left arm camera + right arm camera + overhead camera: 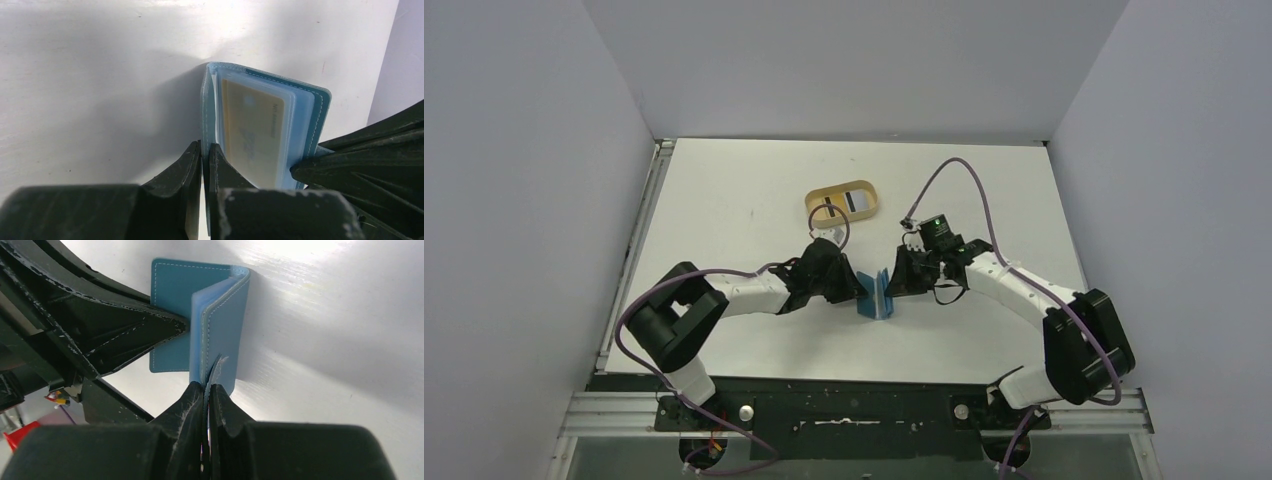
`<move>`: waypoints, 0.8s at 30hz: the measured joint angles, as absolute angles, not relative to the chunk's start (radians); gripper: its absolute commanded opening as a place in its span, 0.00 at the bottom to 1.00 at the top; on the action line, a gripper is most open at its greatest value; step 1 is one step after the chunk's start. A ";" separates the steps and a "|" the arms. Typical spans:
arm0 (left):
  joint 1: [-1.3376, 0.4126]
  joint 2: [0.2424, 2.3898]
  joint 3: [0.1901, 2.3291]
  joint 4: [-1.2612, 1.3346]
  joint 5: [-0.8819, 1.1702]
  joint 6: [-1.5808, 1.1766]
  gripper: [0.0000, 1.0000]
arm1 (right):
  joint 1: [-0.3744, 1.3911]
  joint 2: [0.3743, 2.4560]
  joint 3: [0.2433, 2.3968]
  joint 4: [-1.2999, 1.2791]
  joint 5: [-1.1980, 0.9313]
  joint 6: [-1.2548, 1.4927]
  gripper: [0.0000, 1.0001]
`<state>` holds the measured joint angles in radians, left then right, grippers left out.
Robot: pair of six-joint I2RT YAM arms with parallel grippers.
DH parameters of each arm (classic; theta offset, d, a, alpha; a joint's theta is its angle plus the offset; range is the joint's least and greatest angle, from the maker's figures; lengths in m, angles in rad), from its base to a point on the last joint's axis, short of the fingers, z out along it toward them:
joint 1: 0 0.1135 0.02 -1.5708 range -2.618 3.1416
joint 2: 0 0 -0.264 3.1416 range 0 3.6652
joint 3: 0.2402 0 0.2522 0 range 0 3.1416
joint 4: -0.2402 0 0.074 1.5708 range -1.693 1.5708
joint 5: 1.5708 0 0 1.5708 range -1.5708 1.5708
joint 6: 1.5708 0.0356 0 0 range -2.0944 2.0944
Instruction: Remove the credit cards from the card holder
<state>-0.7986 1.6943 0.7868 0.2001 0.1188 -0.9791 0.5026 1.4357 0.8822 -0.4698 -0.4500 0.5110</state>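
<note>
— Black fingers [185,170] of the left gripper [205,150] fill the near edge of its wrist view. How do they stand?

— Pressed together, with only the left teal cover of the card holder [320,107] between them. It has that cover by its near edge.

— Anything beyond that arm?

— A tan oval tray [814,203], toward the far side of the white table [724,200], well apart from the card holder. Something flat and pale with a dark band lies in it, too small to tell what.

— Where is the card holder?

— Standing on edge on the table, opened like a book, in the middle and toward the near side, between the two grippers.

— Is a card showing?

— One credit card [252,135], tan through a clear pale blue sleeve [300,125], sits inside the open covers. It has print I cannot read.

— And on the right?

— The right gripper [207,387] is clamped on the near edge of the right, lighter blue cover, jaws nearly touching. A thin pale sliver shows just above its tips. From its wrist, the left gripper's black tip meets the other cover on the left.
</note>
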 measured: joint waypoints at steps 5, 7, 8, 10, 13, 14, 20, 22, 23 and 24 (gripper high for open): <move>-0.799 1.694 0.787 0.189 0.114 -0.974 0.00 | 0.453 1.431 0.811 -0.379 -0.518 0.538 0.00; -0.799 1.691 0.787 0.185 0.112 -0.971 0.00 | 0.427 1.428 0.791 -0.370 -0.530 0.539 0.00; -0.799 1.689 0.787 0.182 0.111 -0.968 0.00 | 0.414 1.427 0.784 -0.369 -0.532 0.537 0.00; -0.799 1.684 0.787 0.176 0.109 -0.962 0.00 | 0.387 1.427 0.766 -0.371 -0.528 0.532 0.00; -0.799 1.674 0.787 0.160 0.109 -0.955 0.00 | 0.362 1.427 0.743 -0.381 -0.507 0.521 0.13; -0.800 1.671 0.787 0.154 0.109 -0.953 0.00 | 0.355 1.427 0.738 -0.388 -0.498 0.516 0.31; -0.804 1.662 0.788 0.121 0.109 -0.935 0.00 | 0.343 1.429 0.747 -0.455 -0.411 0.477 0.75; -0.804 1.661 0.788 0.115 0.109 -0.933 0.00 | 0.341 1.409 0.763 -0.484 -0.375 0.464 0.75; -0.804 1.661 0.788 0.113 0.109 -0.931 0.00 | 0.341 1.382 0.771 -0.495 -0.358 0.459 0.75; -0.804 1.660 0.789 0.112 0.109 -0.931 0.00 | 0.341 1.347 0.781 -0.503 -0.344 0.457 0.75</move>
